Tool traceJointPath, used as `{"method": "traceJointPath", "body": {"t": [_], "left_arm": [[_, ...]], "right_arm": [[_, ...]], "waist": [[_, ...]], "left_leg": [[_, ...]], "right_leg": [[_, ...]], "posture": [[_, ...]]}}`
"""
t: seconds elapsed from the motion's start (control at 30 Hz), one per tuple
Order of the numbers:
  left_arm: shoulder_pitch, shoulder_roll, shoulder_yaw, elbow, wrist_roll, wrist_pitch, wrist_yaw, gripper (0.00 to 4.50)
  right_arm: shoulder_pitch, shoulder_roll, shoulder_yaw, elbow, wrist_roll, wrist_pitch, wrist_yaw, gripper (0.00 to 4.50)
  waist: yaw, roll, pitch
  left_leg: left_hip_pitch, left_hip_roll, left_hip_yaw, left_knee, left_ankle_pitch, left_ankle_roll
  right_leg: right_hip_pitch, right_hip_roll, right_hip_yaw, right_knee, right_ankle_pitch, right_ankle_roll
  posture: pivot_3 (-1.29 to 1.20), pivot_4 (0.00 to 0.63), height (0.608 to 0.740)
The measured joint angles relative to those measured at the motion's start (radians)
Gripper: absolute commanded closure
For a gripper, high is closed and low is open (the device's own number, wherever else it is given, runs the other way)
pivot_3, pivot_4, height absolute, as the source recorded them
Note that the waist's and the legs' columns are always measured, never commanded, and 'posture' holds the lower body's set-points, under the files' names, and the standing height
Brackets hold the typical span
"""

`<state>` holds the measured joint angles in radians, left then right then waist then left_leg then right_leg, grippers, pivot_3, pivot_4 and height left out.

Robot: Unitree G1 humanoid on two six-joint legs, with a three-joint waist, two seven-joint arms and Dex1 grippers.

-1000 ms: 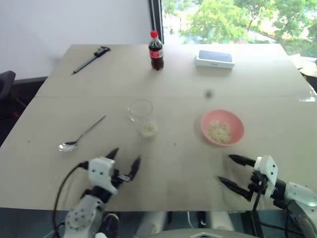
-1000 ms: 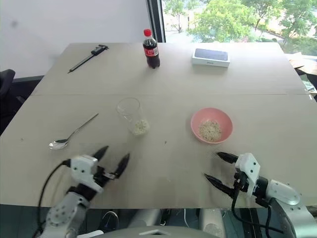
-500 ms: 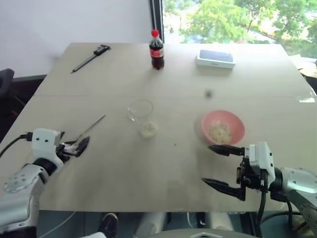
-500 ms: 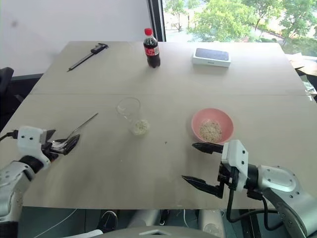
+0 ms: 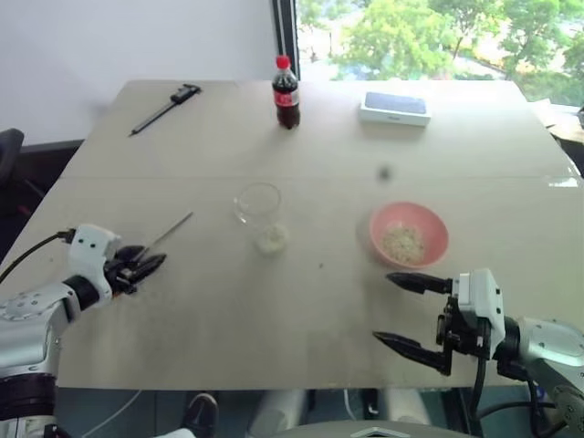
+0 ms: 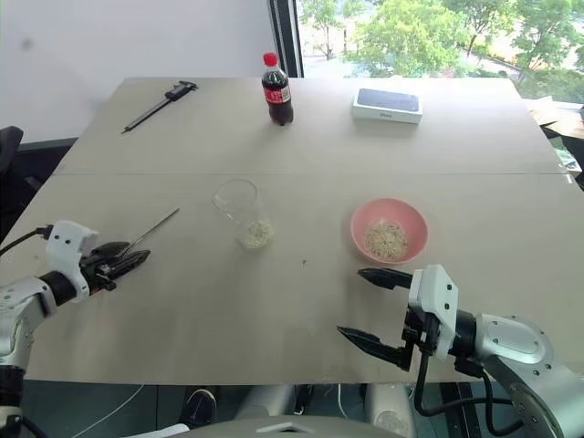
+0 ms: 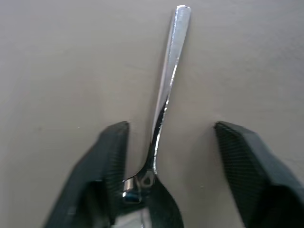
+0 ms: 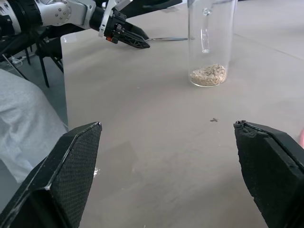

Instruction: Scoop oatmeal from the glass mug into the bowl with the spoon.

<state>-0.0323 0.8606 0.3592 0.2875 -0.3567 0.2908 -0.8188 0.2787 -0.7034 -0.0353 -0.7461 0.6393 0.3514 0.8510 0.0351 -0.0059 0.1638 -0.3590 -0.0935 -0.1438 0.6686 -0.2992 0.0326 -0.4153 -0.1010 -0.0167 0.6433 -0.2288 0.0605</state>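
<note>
Head view: table (image 5: 301,301) with the spoon (image 5: 169,233) lying near its left edge, handle slanting away toward the glass mug (image 5: 258,203). The left gripper (image 5: 146,263) sits low over the spoon's bowl end, its fingers about half open around it and still closing; they do not pinch it yet. Oatmeal (image 5: 272,240) lies in the bottom of the mug, and more (image 5: 402,243) sits in the pink bowl (image 5: 436,237) to the right. The right gripper (image 5: 401,312) hovers just in front of the bowl, jaws spread wide, holding nothing. A cola bottle (image 5: 286,92), a caliper (image 5: 166,109) and a flat box (image 5: 394,108) stand along the far side.

Left wrist view: the spoon handle runs straight out between the two fingers (image 7: 111,156), one finger near its neck, the other apart.

Right wrist view: mug upright, oatmeal low inside, left gripper beyond it.
</note>
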Motion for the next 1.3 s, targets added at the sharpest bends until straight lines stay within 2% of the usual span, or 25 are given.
{"method": "traceJointPath", "body": {"t": [0.1,0.27,0.47,0.6,0.67,0.87,0.9,1.03,1.17,1.3], "left_arm": [[-0.003,0.001,-0.002,0.012,0.008,-0.012,-0.003,4.47],[0.003,0.006,0.010,0.018,0.019,-0.023,-0.001,4.47],[-0.003,-0.048,0.081,0.035,0.015,-0.090,0.077,4.47],[-0.034,-0.091,0.147,-0.031,-0.016,-0.131,0.135,4.47],[-0.066,-0.109,0.185,-0.121,-0.041,-0.143,0.178,4.47],[-0.197,-0.121,0.175,-0.356,-0.097,-0.145,0.227,4.47],[-0.247,-0.121,0.137,-0.391,-0.096,-0.135,0.236,4.47],[-0.352,-0.120,0.029,-0.473,-0.074,-0.127,0.235,4.47],[-0.433,-0.121,-0.097,-0.528,-0.029,-0.124,0.218,4.47],[-0.461,-0.118,-0.187,-0.561,0.044,-0.165,0.187,4.47]], "right_arm": [[-0.002,0.001,0.000,-0.001,-0.003,0.000,-0.009,0.00],[-0.027,0.002,0.001,-0.001,-0.004,0.001,-0.014,0.00],[-0.055,0.001,0.001,0.010,0.002,0.009,-0.011,0.00],[-0.095,0.006,-0.002,0.021,0.031,0.022,-0.013,0.00],[-0.145,0.017,-0.009,0.025,0.061,0.037,-0.025,0.00],[-0.416,0.094,-0.028,0.078,0.191,0.163,-0.208,0.00],[-0.535,0.122,-0.028,0.117,0.239,0.228,-0.289,0.00],[-0.784,0.187,-0.027,0.189,0.348,0.361,-0.463,0.00],[-0.996,0.253,-0.014,0.313,0.387,0.473,-0.592,0.00],[-1.118,0.333,-0.005,0.425,0.369,0.526,-0.698,0.00]], "waist": [[-0.002,0.001,0.000],[-0.016,0.001,-0.001],[-0.020,-0.001,0.000],[-0.020,-0.007,0.002],[-0.019,-0.008,0.002],[-0.023,-0.008,0.003],[-0.025,-0.008,0.003],[-0.024,-0.008,0.003],[-0.026,-0.007,0.003],[-0.041,-0.008,0.003]], "left_leg": [[0.001,0.001,0.000,0.000,0.000,0.000],[0.001,0.001,0.000,0.000,0.000,0.000],[0.000,0.001,0.000,0.000,0.001,-0.001],[-0.001,0.001,0.000,0.001,0.001,-0.002],[-0.002,0.001,0.000,0.001,0.001,-0.002],[-0.002,0.001,0.000,0.001,0.001,-0.002],[-0.002,0.001,0.001,0.001,0.001,-0.002],[-0.004,0.000,0.001,0.001,0.002,-0.002],[-0.009,0.000,0.003,0.001,0.002,-0.002],[-0.016,0.000,0.004,0.001,0.002,-0.002]], "right_leg": [[0.000,0.001,0.000,0.000,0.001,-0.001],[0.000,0.001,0.000,0.000,0.001,-0.001],[0.000,0.001,0.000,0.000,0.001,-0.001],[0.000,0.000,0.000,-0.001,0.002,-0.002],[0.000,0.000,0.000,-0.001,0.002,-0.001],[-0.002,0.000,0.000,-0.001,0.004,-0.001],[-0.002,0.001,0.001,-0.001,0.004,-0.002],[-0.005,0.001,0.001,0.000,0.005,-0.003],[-0.010,0.002,0.002,0.000,0.005,-0.003],[-0.018,0.002,0.003,0.000,0.005,-0.003]], "posture": [[0.00,0.150,0.740],[0.00,0.150,0.740],[0.00,0.150,0.740],[0.00,0.150,0.740],[0.00,0.150,0.740],[0.00,0.150,0.740],[0.00,0.150,0.740],[0.00,0.150,0.740],[0.00,0.150,0.740],[0.00,0.150,0.740]]}}
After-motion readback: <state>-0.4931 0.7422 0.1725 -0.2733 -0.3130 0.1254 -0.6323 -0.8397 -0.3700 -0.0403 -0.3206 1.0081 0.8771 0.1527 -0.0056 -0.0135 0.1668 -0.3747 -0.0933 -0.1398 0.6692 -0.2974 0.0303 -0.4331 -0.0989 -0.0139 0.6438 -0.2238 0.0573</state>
